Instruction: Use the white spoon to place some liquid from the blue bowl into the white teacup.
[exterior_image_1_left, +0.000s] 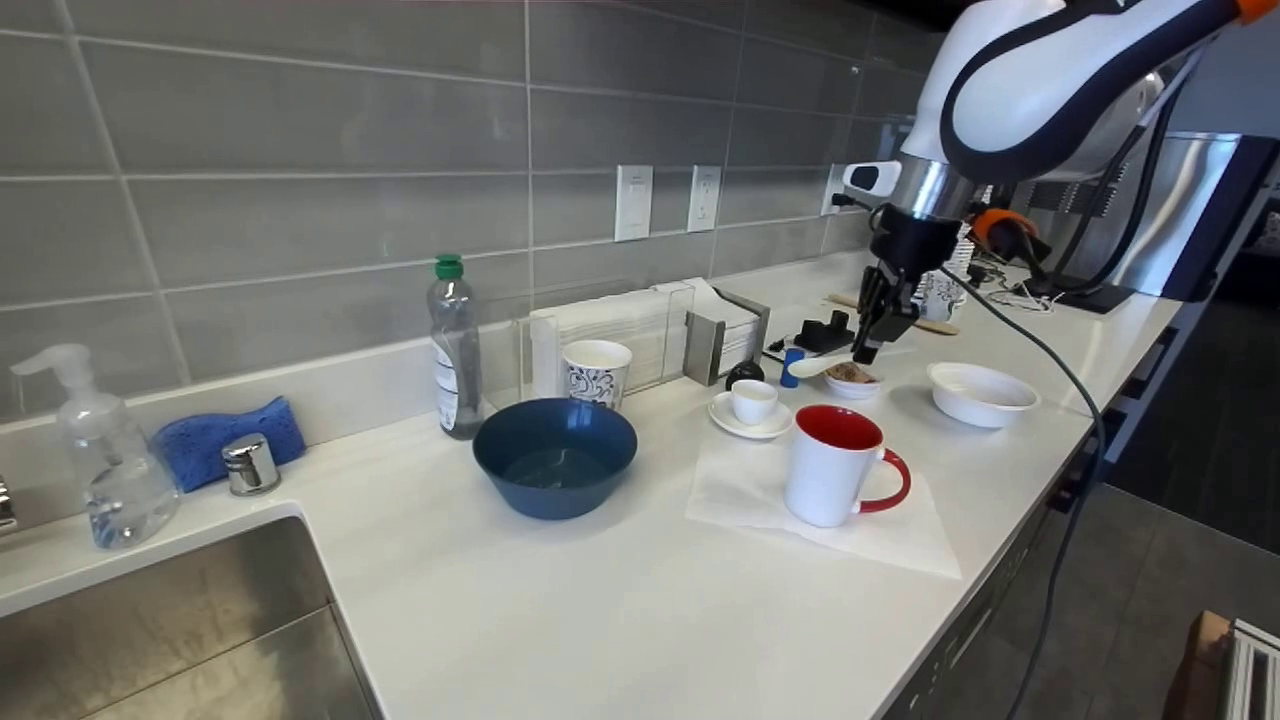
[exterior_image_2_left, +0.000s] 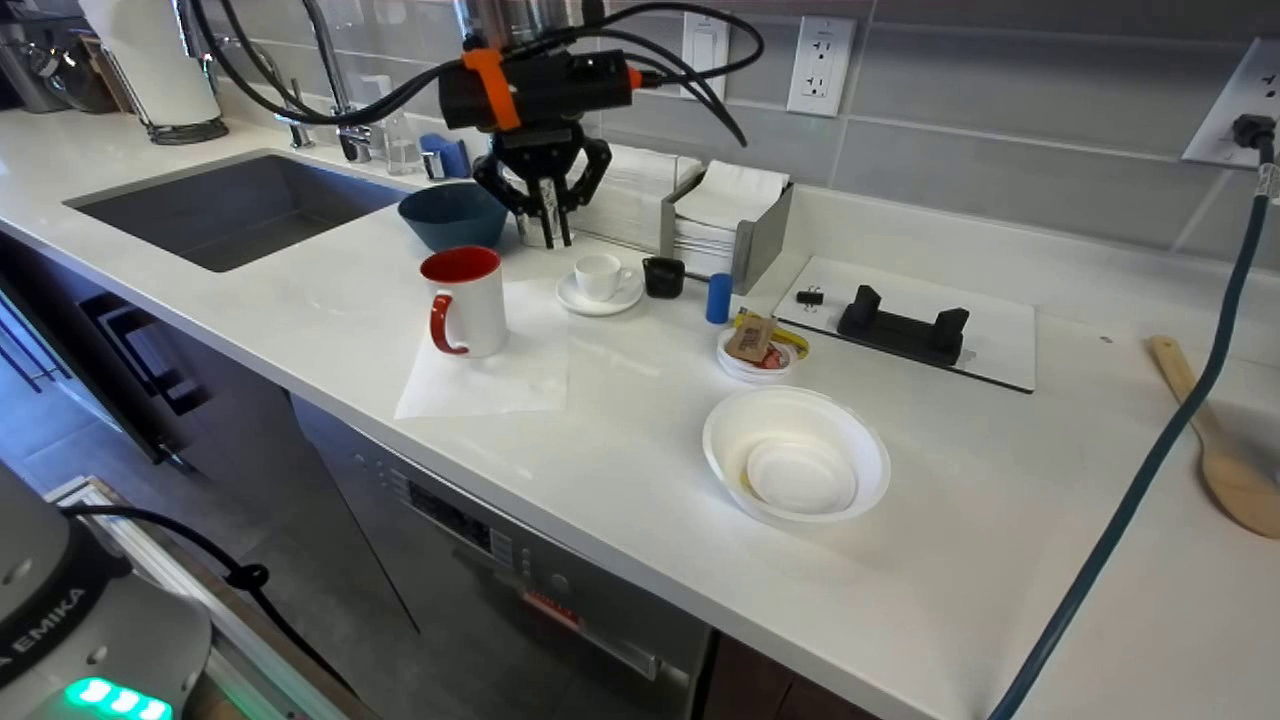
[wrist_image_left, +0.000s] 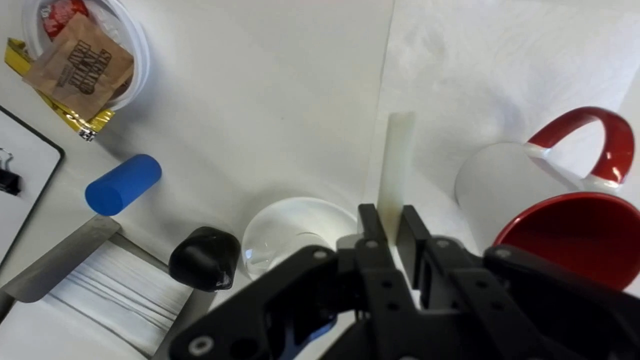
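The white spoon is held roughly level above the counter, its handle pinched between both fingertips. My gripper is shut on it; the spoon's bowl end is hidden behind the gripper in the wrist view. In an exterior view the gripper points down, and the spoon is hard to make out there. Below and beside the gripper sits the white teacup on its saucer, partly covered by the fingers. The blue bowl stands beyond the teacup toward the sink. I cannot tell whether it holds liquid.
A white mug with red inside stands on a napkin close by the saucer. Around are a black object, a blue cylinder, a napkin holder, a patterned cup, a packet dish and a white bowl.
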